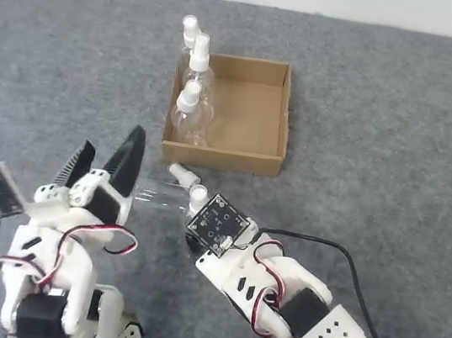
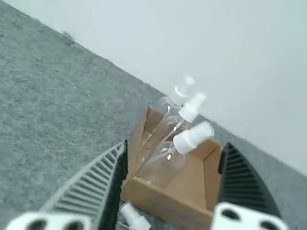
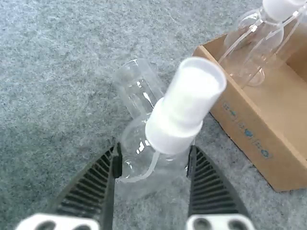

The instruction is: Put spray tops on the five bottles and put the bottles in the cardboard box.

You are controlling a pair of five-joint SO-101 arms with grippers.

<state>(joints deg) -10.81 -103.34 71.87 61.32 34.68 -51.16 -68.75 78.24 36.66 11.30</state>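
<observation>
The cardboard box (image 1: pixel 247 113) holds three clear bottles with white spray tops (image 1: pixel 189 100) along its left wall; they also show in the left wrist view (image 2: pixel 168 158). Just in front of the box my right gripper (image 3: pixel 153 158) is shut on a clear bottle with a spray top (image 3: pixel 184 112), held upright. Beside it another clear bottle (image 1: pixel 154 195) lies on the carpet, with a white spray top (image 1: pixel 181 173) at its end nearest the box; I cannot tell whether they are joined. My left gripper (image 1: pixel 107 155) stands open, left of the lying bottle, with nothing in it.
Grey carpet (image 1: pixel 387 117) covers the table. The right half of the box floor (image 1: pixel 256 110) is bare. A white wall (image 2: pixel 216 48) rises behind the box. Cables (image 1: pixel 341 254) trail from the right arm.
</observation>
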